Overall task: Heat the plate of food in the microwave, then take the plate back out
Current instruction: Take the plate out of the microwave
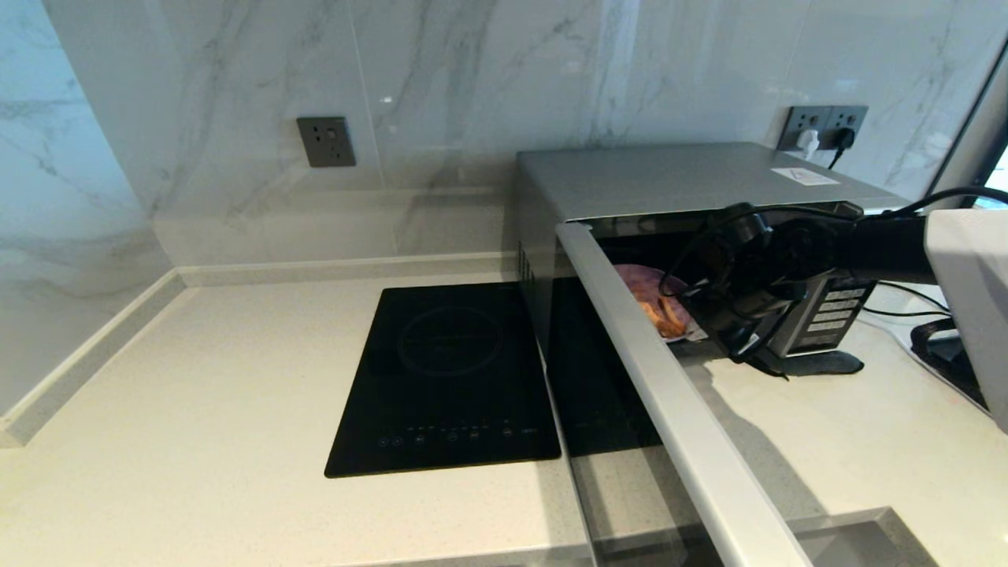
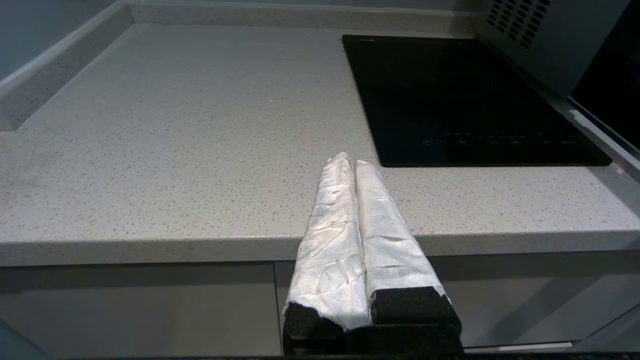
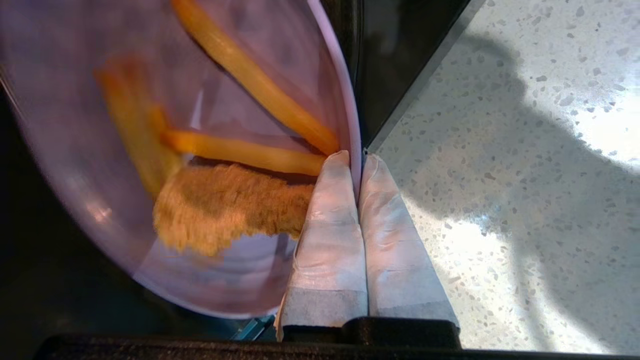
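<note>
The silver-grey microwave [image 1: 677,177] stands at the back right of the counter with its door [image 1: 669,394] swung wide open toward me. The lilac plate of food [image 1: 654,295] shows at the mouth of its cavity, partly behind my right arm. My right gripper [image 3: 358,159] is shut on the plate's rim [image 3: 345,100], one finger inside by the fries [image 3: 250,150] and the breaded chicken piece [image 3: 225,207], the other outside. My left gripper [image 2: 350,160] hangs shut and empty in front of the counter edge, out of the head view.
A flat black induction hob [image 1: 449,378] lies on the counter left of the microwave. The speckled worktop [image 1: 197,409] spreads to the left. Wall sockets [image 1: 325,142] sit on the marble back wall, and cables [image 1: 929,331] lie at the far right.
</note>
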Robot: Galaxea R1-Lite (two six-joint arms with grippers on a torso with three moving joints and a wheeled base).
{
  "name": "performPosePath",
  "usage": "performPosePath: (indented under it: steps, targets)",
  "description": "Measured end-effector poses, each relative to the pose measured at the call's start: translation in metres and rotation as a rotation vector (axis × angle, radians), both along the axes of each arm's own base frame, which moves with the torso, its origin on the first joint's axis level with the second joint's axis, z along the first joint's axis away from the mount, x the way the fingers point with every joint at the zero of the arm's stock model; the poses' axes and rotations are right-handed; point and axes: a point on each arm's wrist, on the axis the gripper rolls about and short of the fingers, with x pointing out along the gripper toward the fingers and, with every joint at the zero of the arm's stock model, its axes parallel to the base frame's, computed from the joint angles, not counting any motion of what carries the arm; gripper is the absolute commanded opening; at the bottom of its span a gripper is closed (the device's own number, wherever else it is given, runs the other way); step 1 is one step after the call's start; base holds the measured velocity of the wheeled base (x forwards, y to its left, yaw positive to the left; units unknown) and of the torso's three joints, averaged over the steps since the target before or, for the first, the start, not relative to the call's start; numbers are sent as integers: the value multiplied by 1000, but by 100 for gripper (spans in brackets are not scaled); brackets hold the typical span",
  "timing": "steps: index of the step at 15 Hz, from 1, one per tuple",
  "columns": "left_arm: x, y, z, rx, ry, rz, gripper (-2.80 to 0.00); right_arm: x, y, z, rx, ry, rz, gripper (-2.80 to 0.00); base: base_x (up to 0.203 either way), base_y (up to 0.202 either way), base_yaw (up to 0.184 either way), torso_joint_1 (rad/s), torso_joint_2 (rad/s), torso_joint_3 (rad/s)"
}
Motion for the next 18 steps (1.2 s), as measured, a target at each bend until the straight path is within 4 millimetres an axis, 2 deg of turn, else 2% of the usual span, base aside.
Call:
performPosePath:
  steps: [6, 11, 14, 18]
  targets:
    - [0, 0, 0, 0, 0, 0, -280, -15, -4, 14, 0, -7, -5, -280, 0, 0, 0, 0, 0, 0]
    - [0, 0, 0, 0, 0, 0, -280, -33, -15, 34, 1, -27, -23, -280, 0, 0, 0, 0, 0, 0]
    - [0, 0, 0, 0, 0, 0, -280, -50, -17, 46, 1, -29, -19, -280, 0, 0, 0, 0, 0, 0]
    - [0, 0, 0, 0, 0, 0, -280, -86, -20, 53, -16, 2, 2, -280, 0, 0, 0, 0, 0, 0]
